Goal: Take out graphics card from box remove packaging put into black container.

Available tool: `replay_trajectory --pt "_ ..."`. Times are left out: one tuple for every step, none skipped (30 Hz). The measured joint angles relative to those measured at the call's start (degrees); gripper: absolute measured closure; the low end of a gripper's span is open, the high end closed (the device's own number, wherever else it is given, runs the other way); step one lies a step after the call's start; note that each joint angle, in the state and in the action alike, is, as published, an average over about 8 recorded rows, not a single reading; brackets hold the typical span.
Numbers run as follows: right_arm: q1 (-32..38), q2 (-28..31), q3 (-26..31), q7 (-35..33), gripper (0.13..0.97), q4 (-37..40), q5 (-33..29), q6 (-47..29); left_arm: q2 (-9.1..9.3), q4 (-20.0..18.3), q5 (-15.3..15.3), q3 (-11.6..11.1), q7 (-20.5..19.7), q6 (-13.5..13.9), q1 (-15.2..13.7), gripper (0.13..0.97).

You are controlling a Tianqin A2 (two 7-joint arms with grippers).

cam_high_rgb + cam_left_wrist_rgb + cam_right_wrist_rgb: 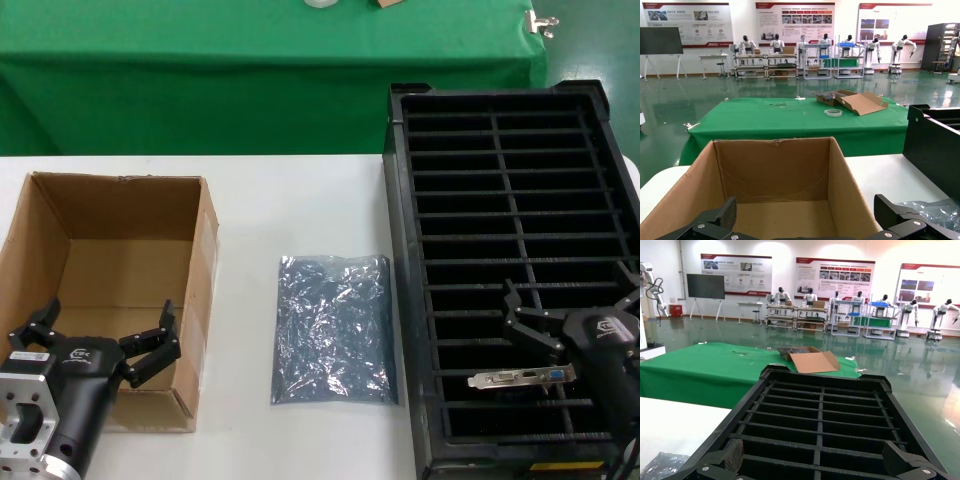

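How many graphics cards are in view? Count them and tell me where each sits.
1. The graphics card stands in a near left-column slot of the black container, below the right gripper. Slots could hide others.

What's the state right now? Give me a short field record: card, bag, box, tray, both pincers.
graphics card: standing in a near slot of the black container, silver bracket up
packaging: lying flat on the white table, between box and container, apart from both
box: open, nothing visible inside
left pincer: open, over the box's near end, holding nothing
right pincer: open, over the container just above the card, not gripping it
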State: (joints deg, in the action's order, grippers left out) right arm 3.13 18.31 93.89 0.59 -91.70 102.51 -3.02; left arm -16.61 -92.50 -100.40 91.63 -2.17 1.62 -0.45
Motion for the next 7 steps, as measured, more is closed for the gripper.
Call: replay_trajectory --pt "0.00 0.00 0.00 0.00 0.129 0.00 0.00 0.00 0.00 0.00 0.00 0.00 0.00 0.00 0.00 0.132" --pt "0.00 0.00 0.00 0.00 0.129 0.00 0.00 0.00 0.00 0.00 0.00 0.00 0.00 0.00 0.00 0.132" --pt "0.00 0.00 0.00 0.00 0.129 0.00 0.00 0.00 0.00 0.00 0.00 0.00 0.00 0.00 0.00 0.132" --pt "0.00 0.00 0.00 0.00 0.129 0.00 0.00 0.00 0.00 0.00 0.00 0.00 0.00 0.00 0.00 0.132" --pt "0.00 0.00 0.00 0.00 0.129 0.00 0.00 0.00 0.00 0.00 0.00 0.00 0.00 0.00 0.00 0.132" --pt "0.00 0.00 0.00 0.00 0.129 0.00 0.00 0.00 0.00 0.00 0.00 0.00 0.00 0.00 0.00 0.132" --pt "0.00 0.00 0.00 0.00 0.129 0.00 0.00 0.00 0.00 0.00 0.00 0.00 0.00 0.00 0.00 0.132"
